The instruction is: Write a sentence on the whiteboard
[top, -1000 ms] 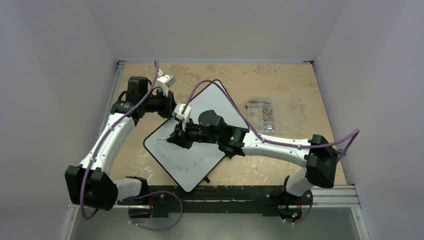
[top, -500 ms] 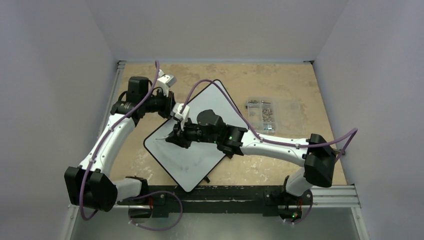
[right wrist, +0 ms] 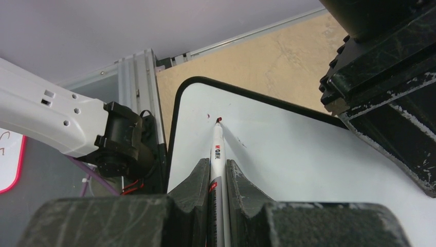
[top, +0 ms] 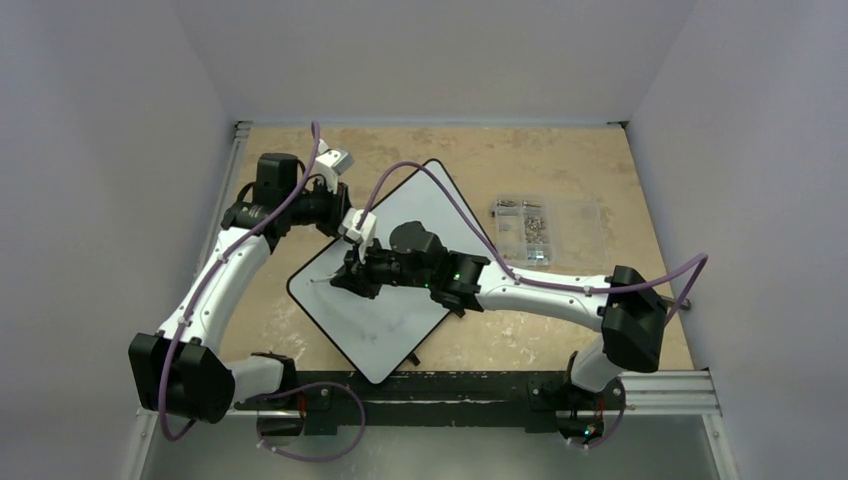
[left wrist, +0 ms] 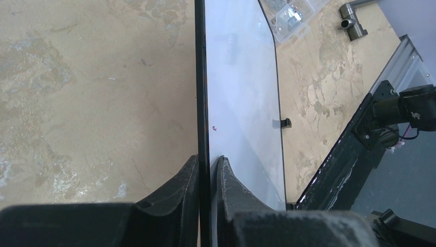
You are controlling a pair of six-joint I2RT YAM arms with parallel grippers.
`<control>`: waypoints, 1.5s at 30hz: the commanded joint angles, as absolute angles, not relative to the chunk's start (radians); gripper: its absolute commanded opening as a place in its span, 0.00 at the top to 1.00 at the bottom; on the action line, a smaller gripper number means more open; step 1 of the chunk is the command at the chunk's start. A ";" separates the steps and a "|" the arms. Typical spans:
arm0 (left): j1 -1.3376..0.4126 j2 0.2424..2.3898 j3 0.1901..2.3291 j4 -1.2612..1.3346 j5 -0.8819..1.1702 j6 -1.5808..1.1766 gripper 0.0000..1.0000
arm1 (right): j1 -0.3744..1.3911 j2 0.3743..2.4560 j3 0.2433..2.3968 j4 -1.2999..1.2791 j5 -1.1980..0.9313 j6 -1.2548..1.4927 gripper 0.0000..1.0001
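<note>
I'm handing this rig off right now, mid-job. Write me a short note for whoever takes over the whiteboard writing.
Left gripper: shut on the black rim of the whiteboard, steadying it at its far-left edge.
Right gripper: shut on a marker, with the red tip down at the board near its left corner.
Things: the board is held up off the table, tilted, turned diagonally. The clear compartment box sits apart to its right.
Done: only a small red mark beside the tip.
Left: no readable letters yet, so virtually the whole sentence remains.
</note>
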State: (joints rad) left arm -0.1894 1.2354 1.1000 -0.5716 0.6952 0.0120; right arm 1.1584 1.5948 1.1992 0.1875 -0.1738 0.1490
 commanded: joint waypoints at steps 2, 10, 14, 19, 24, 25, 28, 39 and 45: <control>-0.209 1.211 1.095 -0.531 0.668 0.099 1.00 | 1.164 1.552 1.142 0.209 -0.151 0.169 1.00; -0.209 1.210 1.098 -0.534 0.669 0.098 1.00 | 1.173 1.505 1.023 0.239 -0.142 0.217 1.00; -0.210 1.207 1.098 -0.534 0.670 0.097 1.00 | 1.177 1.500 1.033 0.230 -0.137 0.216 1.00; -0.210 1.208 1.099 -0.535 0.669 0.097 1.00 | 1.178 1.499 1.090 0.217 -0.156 0.204 1.00; -0.211 1.208 1.097 -0.534 0.666 0.095 1.00 | 1.178 1.505 1.150 0.220 -0.178 0.201 1.00; -0.212 1.208 1.097 -0.532 0.663 0.094 1.00 | 1.178 1.508 1.161 0.218 -0.178 0.201 1.00; -0.212 1.206 1.097 -0.530 0.663 0.093 1.00 | 1.178 1.521 1.187 0.218 -0.170 0.199 1.00; -0.215 1.207 1.098 -0.531 0.663 0.095 1.00 | 1.178 1.602 1.278 0.149 -0.083 0.209 1.00; -0.218 1.211 1.097 -0.532 0.663 0.095 1.00 | 1.178 1.609 1.270 0.138 -0.061 0.222 1.00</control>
State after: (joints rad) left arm -0.1974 1.2293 1.0981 -0.5701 0.6750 0.0147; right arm 1.1774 1.6127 1.2362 0.1581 -0.1093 0.2108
